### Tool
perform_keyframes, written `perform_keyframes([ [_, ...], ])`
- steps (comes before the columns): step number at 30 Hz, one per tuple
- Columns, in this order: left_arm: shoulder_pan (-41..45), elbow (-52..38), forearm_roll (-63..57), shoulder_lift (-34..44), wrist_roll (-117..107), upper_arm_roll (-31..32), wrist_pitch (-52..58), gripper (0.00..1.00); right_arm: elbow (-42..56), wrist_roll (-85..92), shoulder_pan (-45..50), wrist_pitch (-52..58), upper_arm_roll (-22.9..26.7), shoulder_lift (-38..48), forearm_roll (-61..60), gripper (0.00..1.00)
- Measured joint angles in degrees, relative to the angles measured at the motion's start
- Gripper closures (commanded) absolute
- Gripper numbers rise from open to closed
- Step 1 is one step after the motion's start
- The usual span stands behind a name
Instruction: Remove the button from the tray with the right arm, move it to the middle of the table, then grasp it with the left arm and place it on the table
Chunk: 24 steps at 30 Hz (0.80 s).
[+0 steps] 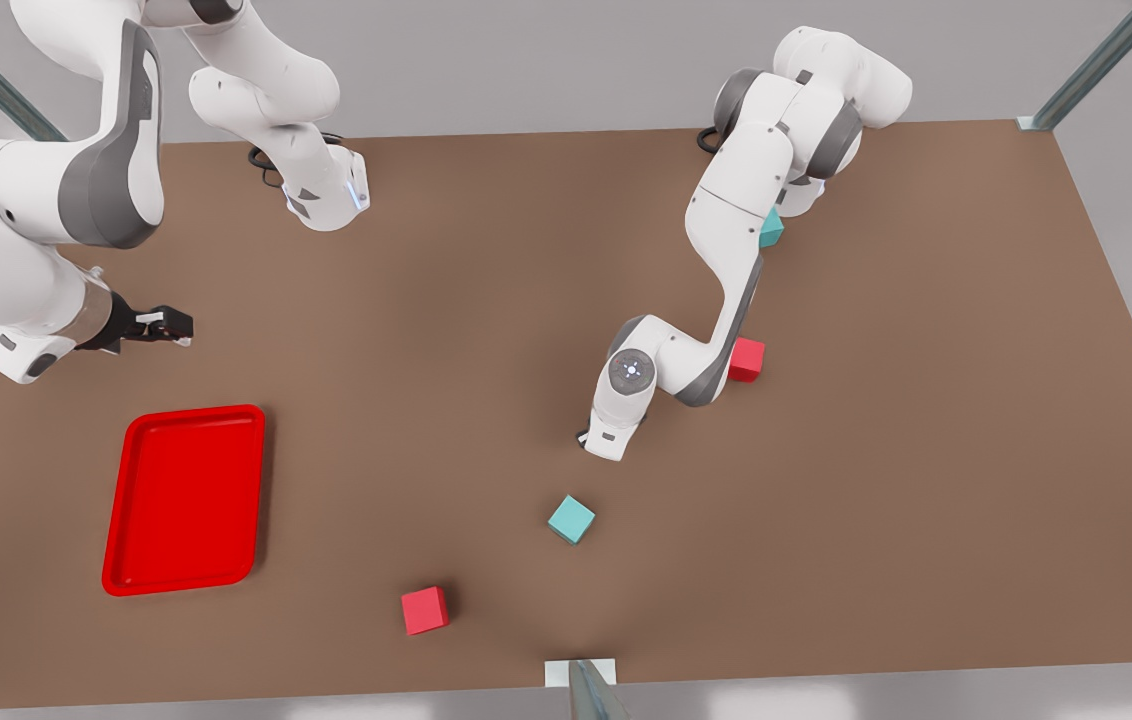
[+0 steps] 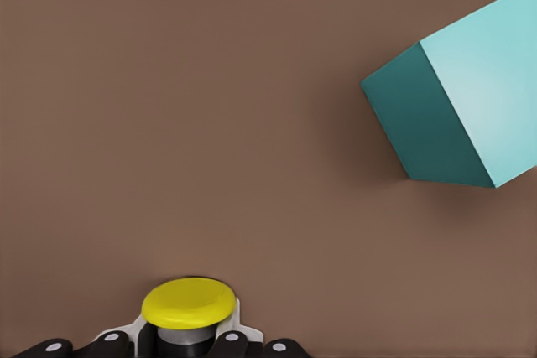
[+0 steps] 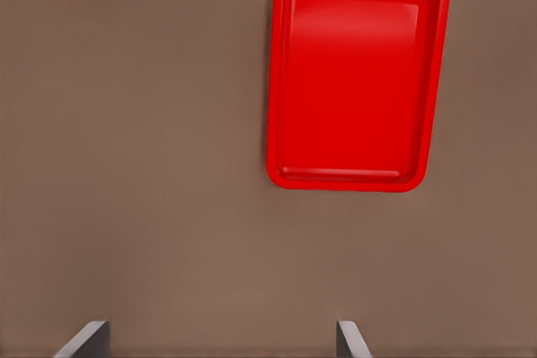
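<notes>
Front view: red tray lower left, bare; right tool above it, fingers spread, holding nothing. Left tool mid-desk closed around button, teal cube near.

**Arm bodies and frame edges conceal parts of the scene**

In the front view, the arm on that view's right covers most of a teal cube and part of a red cube. In the left wrist view, the lower frame edge cuts the button and the left tool; another teal cube runs off the side. The right tool shows just two fingertips.
</notes>
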<state>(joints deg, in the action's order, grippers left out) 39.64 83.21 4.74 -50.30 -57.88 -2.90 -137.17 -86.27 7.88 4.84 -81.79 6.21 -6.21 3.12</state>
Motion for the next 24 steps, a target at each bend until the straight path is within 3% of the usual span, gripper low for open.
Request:
perform_keyframes([
  [9,1.19,-2.46,-1.60,0.81,-0.01,-1.47,0.27,0.56,0.05,0.03,0.01,0.21,-0.09,-0.76,-0.09,0.00],
  [10,2.84,-2.56,-3.15,0.91,-0.02,-3.29,0.64,0.56,0.09,0.03,-0.03,0.21,-0.09,-0.78,-0.09,0.00],
  [13,13.14,-4.44,-6.41,1.03,-0.46,-16.78,6.41,0.56,0.19,-0.03,0.10,0.17,-0.11,-0.79,-0.22,0.00],
  [17,19.32,-5.65,-8.26,0.96,-3.12,-27.28,15.46,0.56,0.19,-0.11,0.06,0.07,-0.12,-0.79,-0.38,0.00],
  [24,20.60,-5.76,-21.93,-0.53,-17.72,-30.01,22.53,0.56,0.20,-0.17,-0.03,0.00,-0.09,-0.73,-0.30,0.00],
])
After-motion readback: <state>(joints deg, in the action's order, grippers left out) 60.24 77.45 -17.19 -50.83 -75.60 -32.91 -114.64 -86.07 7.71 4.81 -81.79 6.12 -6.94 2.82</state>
